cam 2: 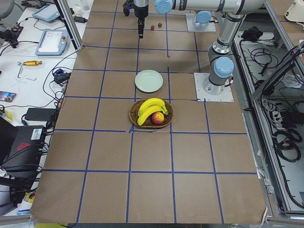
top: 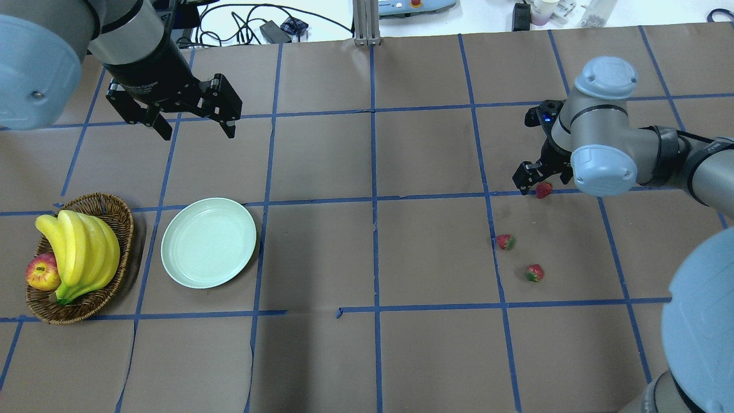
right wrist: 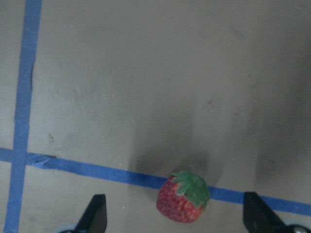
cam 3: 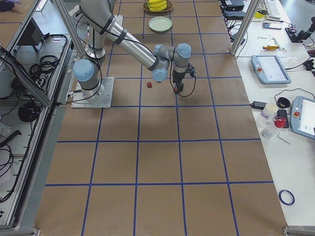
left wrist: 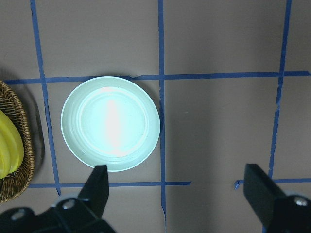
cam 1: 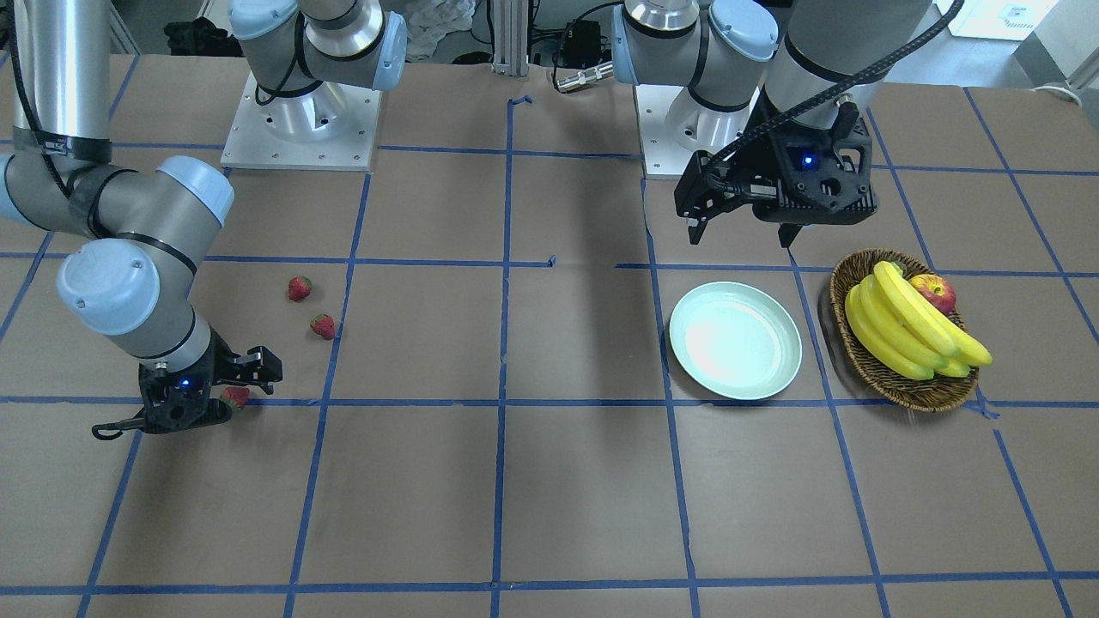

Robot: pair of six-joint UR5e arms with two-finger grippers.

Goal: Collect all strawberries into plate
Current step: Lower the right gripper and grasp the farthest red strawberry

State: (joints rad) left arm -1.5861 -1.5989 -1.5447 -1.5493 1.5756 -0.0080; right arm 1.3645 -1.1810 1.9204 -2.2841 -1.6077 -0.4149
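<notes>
1. The brown paper-covered table with a blue tape grid (top: 373, 344) carries everything. The fruit and dish lie on my left arm's side, and the berries are well apart from them on my right arm's side.
2. My right gripper (right wrist: 174, 199) is low over the table. Its fingers are spread wide and grip nothing, with one berry between them that neither finger touches.
3. My left gripper (top: 198, 132) hangs above the table behind the dish, with its fingers apart and empty too.
4. The brown oval wicker basket (top: 123, 215) holds a bunch of yellow bananas (top: 80, 246) and a red-yellow apple (top: 43, 272). None of these is part of my job.
5. The round, shallow, pale mint-green glossy plate (top: 209, 242) sits just beside the basket with nothing in it. As I read it, no berry has been delivered, so all three pickups and drops remain.
6. The small red strawberry with a green leafy cap (top: 543, 189) between my right fingers lies on a blue tape line.
   - In the wrist view its cap points up and to the right and its tip down and to the left.
   - Its long axis therefore runs diagonally across the line between the fingers.
7. The second strawberry (top: 505, 241) and the third strawberry (top: 534, 273) lie near each other on bare paper. They are too small for me to judge their axes.
</notes>
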